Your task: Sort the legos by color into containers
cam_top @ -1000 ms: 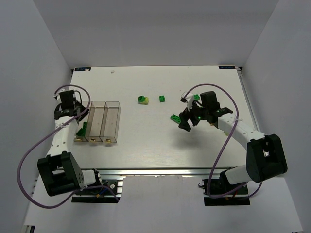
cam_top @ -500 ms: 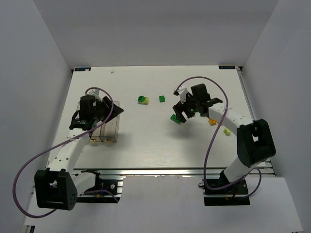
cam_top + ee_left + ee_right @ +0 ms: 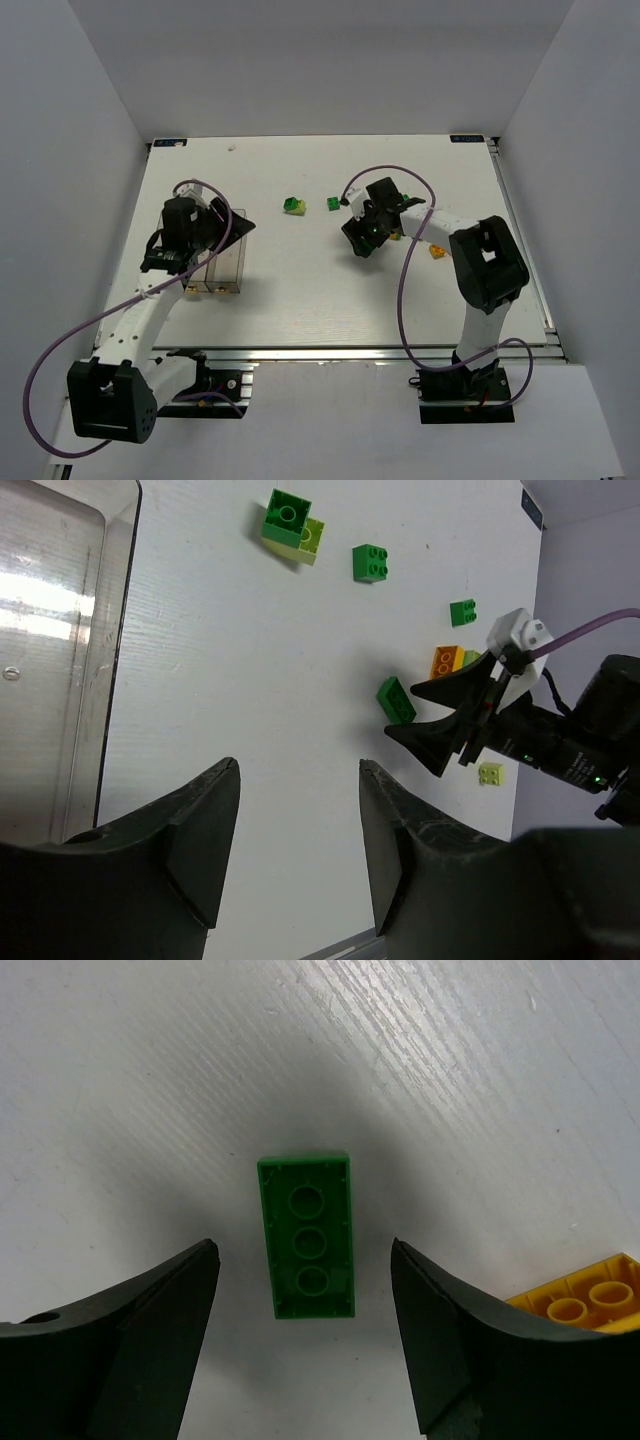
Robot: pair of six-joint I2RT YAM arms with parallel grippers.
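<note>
Since a second ago, our left gripper (image 3: 297, 770) has swung from the leftmost bin to the right side of the three containers (image 3: 225, 265) near the table's (image 3: 300, 300) left edge, its jaws now partly apart and empty. Our right gripper (image 3: 360, 238) has shifted toward the table's middle, jaws wide, straddling a flat dark green brick (image 3: 306, 1235) without touching it. Loose, we count four dark green, two orange bricks (image 3: 446, 661) and at least two yellow-green. Bare table separates the containers from the bricks.
</note>
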